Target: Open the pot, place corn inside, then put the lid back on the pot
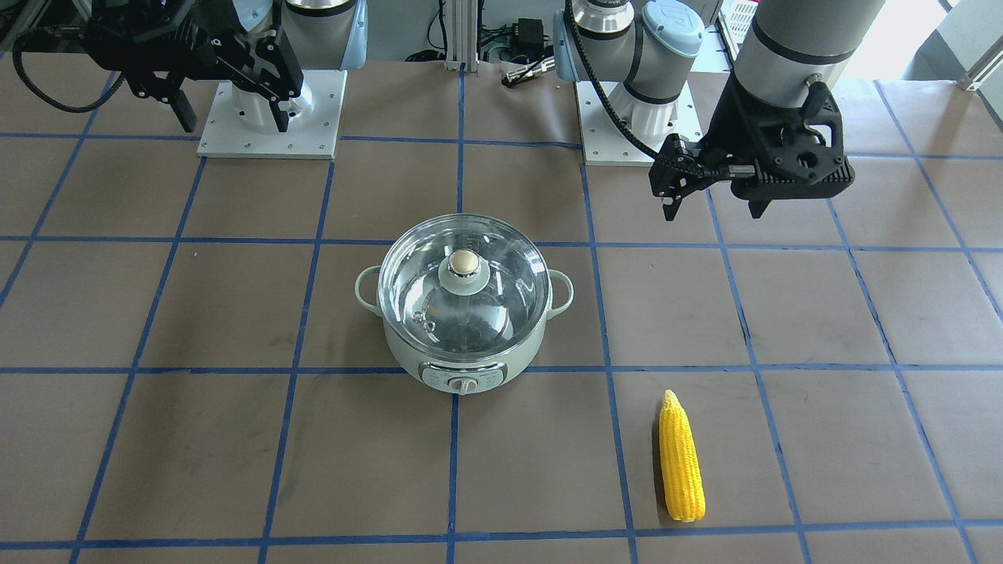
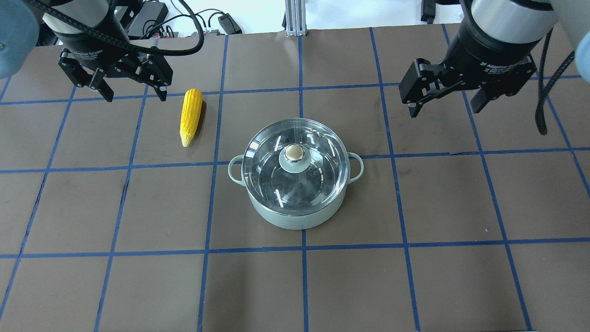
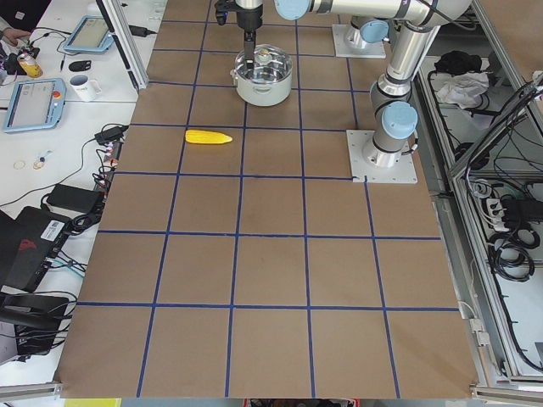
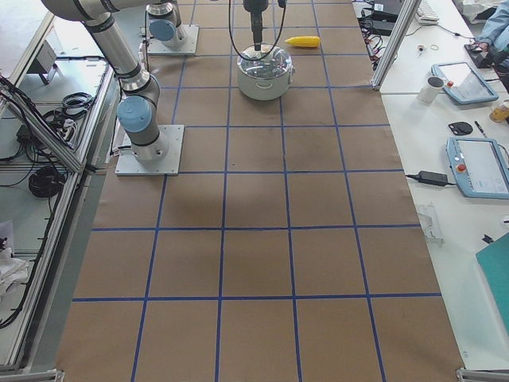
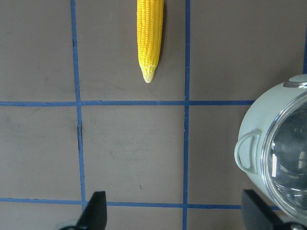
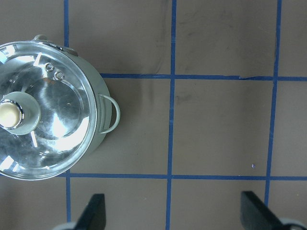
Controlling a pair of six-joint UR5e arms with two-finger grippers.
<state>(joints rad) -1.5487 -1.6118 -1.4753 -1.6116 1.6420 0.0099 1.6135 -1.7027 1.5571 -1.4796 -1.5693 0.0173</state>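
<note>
The mint-green pot stands mid-table with the glass lid seated on it, its beige knob on top. It also shows in the overhead view with the lid. The yellow corn lies flat on the table, apart from the pot on my left side; it also shows in the front view. My left gripper hovers open and empty above the table near the corn. My right gripper hovers open and empty, off to the pot's other side, the lid in its wrist view.
The table is brown with a blue tape grid. The arm bases stand on white plates at the robot's edge. Side benches with tablets and a mug flank the table's far long edge.
</note>
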